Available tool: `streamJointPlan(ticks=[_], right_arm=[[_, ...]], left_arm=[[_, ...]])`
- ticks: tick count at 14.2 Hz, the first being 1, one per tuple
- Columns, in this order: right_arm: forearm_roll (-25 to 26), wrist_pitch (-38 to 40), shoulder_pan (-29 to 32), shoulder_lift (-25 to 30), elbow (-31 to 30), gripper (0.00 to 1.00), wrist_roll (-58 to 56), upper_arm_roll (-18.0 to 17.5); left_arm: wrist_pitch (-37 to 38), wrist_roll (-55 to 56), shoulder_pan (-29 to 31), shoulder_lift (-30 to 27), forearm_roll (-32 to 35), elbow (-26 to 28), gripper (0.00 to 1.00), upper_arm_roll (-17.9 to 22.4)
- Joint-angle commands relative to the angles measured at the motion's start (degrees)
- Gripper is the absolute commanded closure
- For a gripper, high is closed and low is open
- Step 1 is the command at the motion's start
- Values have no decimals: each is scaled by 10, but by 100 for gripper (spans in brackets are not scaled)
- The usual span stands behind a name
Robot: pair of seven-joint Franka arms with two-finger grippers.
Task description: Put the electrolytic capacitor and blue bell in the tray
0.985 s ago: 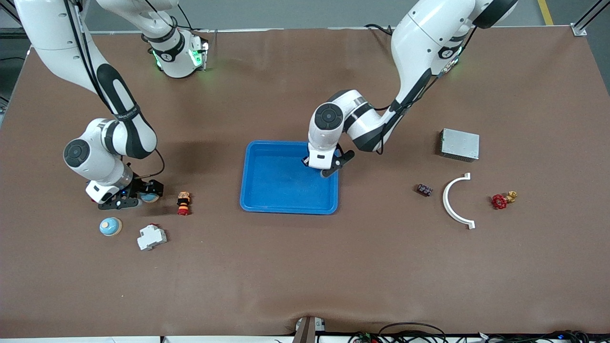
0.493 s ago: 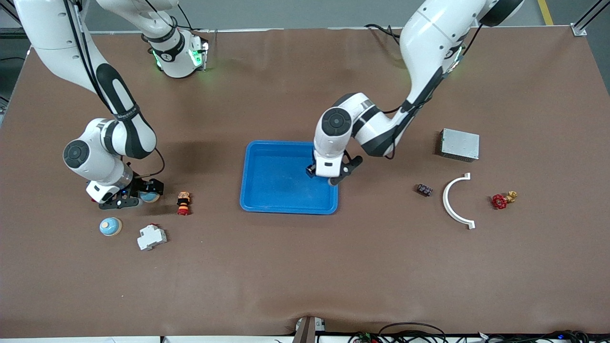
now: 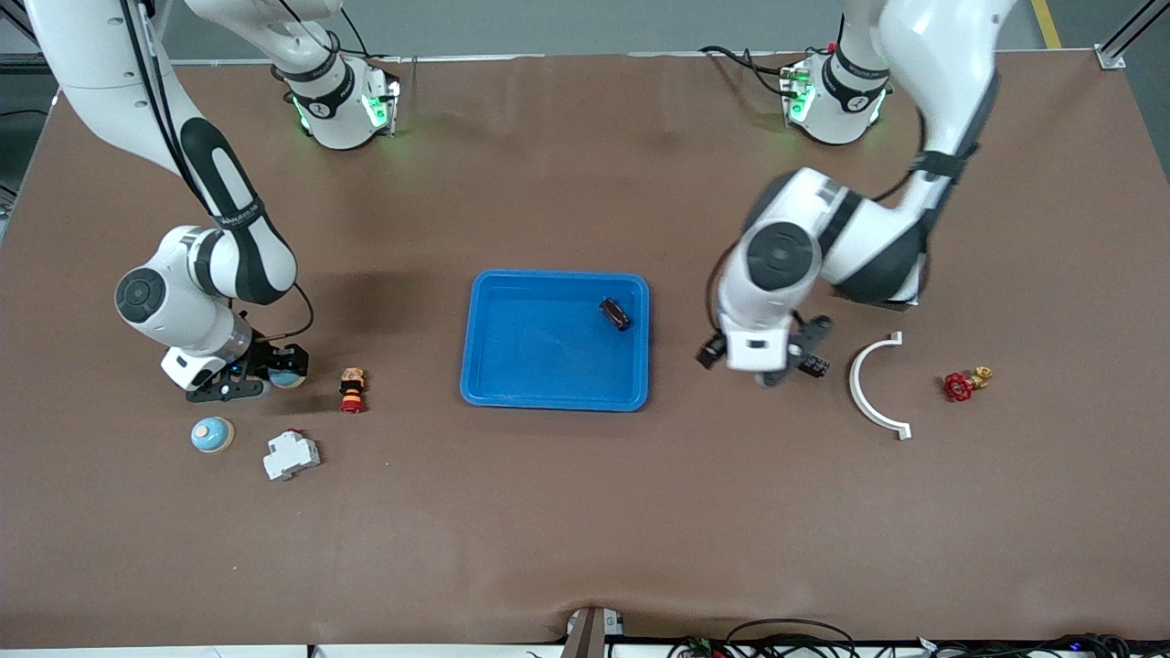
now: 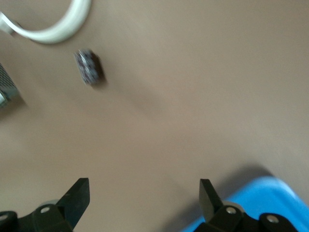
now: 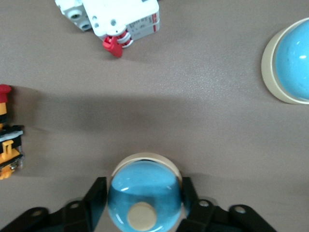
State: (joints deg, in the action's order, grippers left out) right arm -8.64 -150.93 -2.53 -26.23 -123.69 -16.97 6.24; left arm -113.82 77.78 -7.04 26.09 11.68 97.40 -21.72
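The blue tray (image 3: 512,384) lies mid-table. A small dark electrolytic capacitor (image 3: 615,313) lies inside it, near the corner toward the left arm's end. My left gripper (image 3: 760,364) hangs open and empty over bare table between the tray and a small dark component (image 3: 813,366); its fingertips (image 4: 79,195) stand wide apart. My right gripper (image 3: 272,376) is closing on a blue bell (image 3: 290,371), and its fingers (image 5: 96,193) are at both sides of the dome (image 5: 145,191). A second blue bell (image 3: 212,434) sits on the table nearer the front camera.
A red and yellow push button (image 3: 352,389) and a white circuit breaker (image 3: 291,454) lie beside the right gripper. Toward the left arm's end are a white curved bracket (image 3: 864,384), a red valve (image 3: 960,385) and a grey metal box (image 3: 900,297).
The left gripper opened, left the capacitor in the tray and swung away toward the left arm's end. The right gripper began to close on the blue bell.
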Motion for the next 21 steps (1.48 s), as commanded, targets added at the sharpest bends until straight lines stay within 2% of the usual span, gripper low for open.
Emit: streamJointPlan(ticks=[1,2,4,6,8,11,18,21], right_arm=[[-10,10,6,10,-5,93,-36,-2],[-10,11,6,10,-5,100,-39,-2],[-11,25,5,20,-4,100,-33,-3],[-11,94,-4,51,6,100,4,-3],[-11,170,-33,83,20,100,67,-3],[-11,201,-87,115,21,100,154,-3],[-11,239,-205,183,-5,100,375,-3],[-2,230,-290,189,-11,100,515,-3]], left_arm=[[-2,-11,53,-14,6,40,0,-10],[-2,-24,69,-13,8,49,0,-10],[-9,-56,99,-10,14,75,0,-8],[-29,-60,123,-4,45,106,2,-8],[-82,-60,150,4,69,144,4,-8],[-154,-57,173,21,111,186,6,-8],[-232,-39,172,42,113,191,7,-7],[-242,-38,172,45,113,189,9,-7]])
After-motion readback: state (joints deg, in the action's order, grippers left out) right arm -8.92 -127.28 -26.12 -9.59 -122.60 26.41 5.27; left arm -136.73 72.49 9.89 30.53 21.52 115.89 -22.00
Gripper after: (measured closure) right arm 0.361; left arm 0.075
